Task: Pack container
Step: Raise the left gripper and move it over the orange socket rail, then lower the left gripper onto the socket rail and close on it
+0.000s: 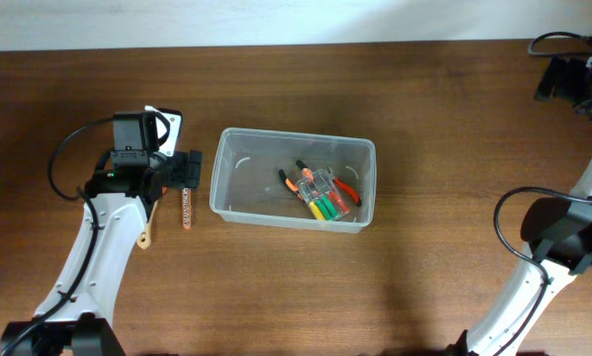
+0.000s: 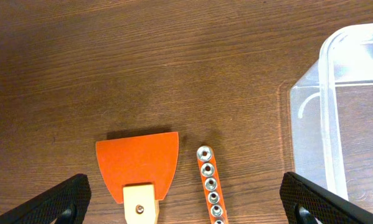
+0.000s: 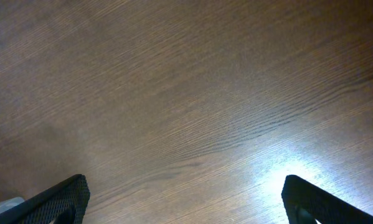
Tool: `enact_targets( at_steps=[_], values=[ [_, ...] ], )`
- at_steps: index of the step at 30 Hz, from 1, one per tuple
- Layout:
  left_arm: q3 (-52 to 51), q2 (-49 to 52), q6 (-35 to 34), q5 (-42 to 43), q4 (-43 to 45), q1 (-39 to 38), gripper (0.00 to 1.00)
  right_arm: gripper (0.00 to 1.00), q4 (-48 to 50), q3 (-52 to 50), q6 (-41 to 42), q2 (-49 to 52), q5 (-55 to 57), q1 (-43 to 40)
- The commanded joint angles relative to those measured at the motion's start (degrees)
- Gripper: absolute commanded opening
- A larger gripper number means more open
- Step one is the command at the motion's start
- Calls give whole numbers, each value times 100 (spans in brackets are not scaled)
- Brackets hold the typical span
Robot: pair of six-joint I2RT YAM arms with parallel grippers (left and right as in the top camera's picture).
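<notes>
A clear plastic container (image 1: 238, 158) stands mid-table and holds orange-handled pliers (image 1: 294, 180) and a clear case of coloured pieces (image 1: 327, 198). Its corner shows at the right of the left wrist view (image 2: 326, 118). An orange socket strip (image 1: 187, 208) lies left of it, next to a scraper with a wooden handle (image 1: 148, 225). The left wrist view shows the scraper's orange blade (image 2: 137, 160) and the strip (image 2: 208, 180) side by side. My left gripper (image 1: 175, 170) (image 2: 186, 205) is open above both, holding nothing. My right gripper (image 1: 564, 79) (image 3: 185, 202) is open and empty over bare wood at the far right.
The wooden table (image 1: 424, 287) runs to a pale wall edge at the back. Black cables loop beside each arm, left (image 1: 63, 148) and right (image 1: 508, 213). The container wall is close to the right of my left gripper.
</notes>
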Motion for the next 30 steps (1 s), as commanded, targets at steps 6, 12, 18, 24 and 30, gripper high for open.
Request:
enact_targets(
  at_steps=[6, 12, 18, 24, 30],
  values=[
    [138, 37, -848, 341, -210, 114, 99, 99, 0, 109, 50, -46, -9, 0],
    [256, 240, -1342, 632, -671, 538, 100, 99, 0, 109, 50, -46, -9, 0],
    [516, 654, -1338, 645, -1110, 673, 100, 99, 0, 109, 50, -46, -9, 0],
    [1064, 1335, -1309, 837, -1491, 671, 99, 99, 0, 109, 50, -46, -9, 0],
    [1344, 1792, -1228, 942, -1637, 671, 99, 99, 0, 109, 50, -46, -9, 0]
  ],
)
